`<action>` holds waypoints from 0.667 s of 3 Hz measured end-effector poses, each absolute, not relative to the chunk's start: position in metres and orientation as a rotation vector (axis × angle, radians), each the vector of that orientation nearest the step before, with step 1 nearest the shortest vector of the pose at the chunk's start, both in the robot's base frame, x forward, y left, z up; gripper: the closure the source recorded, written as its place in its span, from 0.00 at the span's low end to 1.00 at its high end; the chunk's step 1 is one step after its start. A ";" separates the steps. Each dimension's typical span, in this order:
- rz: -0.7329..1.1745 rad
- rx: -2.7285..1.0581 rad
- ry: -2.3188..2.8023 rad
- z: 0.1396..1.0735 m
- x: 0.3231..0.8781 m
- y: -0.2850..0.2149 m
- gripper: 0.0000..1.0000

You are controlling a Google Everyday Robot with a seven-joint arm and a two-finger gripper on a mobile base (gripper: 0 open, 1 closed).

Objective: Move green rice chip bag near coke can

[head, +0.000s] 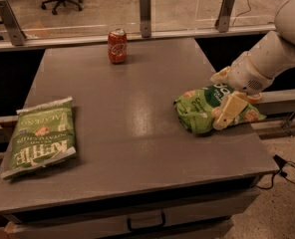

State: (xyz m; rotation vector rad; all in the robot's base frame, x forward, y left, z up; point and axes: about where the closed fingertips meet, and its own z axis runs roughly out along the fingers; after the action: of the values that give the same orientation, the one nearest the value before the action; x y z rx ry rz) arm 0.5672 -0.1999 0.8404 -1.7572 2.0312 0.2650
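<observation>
The green rice chip bag (200, 111) lies on the right side of the grey table (132, 133), near its right edge. The coke can (117, 46) stands upright at the back of the table, left of centre, far from the bag. My gripper (225, 94) comes in from the right on a white arm and hangs over the bag's right end. It is open, with one cream finger (230, 111) in front of the bag and the other (220, 76) behind it. The bag's right part is partly hidden by the gripper.
A flatter green Kettle chip bag (40, 136) lies at the table's left front. A glass barrier with metal posts (145, 14) runs behind the table. A drawer handle (145, 222) sits below the front edge. The floor drops away on the right.
</observation>
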 end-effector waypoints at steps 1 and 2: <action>0.280 -1.741 2.008 0.860 0.570 -0.193 0.42; 0.272 -1.724 1.970 0.888 0.570 -0.189 0.65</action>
State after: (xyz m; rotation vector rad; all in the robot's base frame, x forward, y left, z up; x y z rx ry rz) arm 0.5701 -0.1887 0.8884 -1.7244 1.9702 0.2716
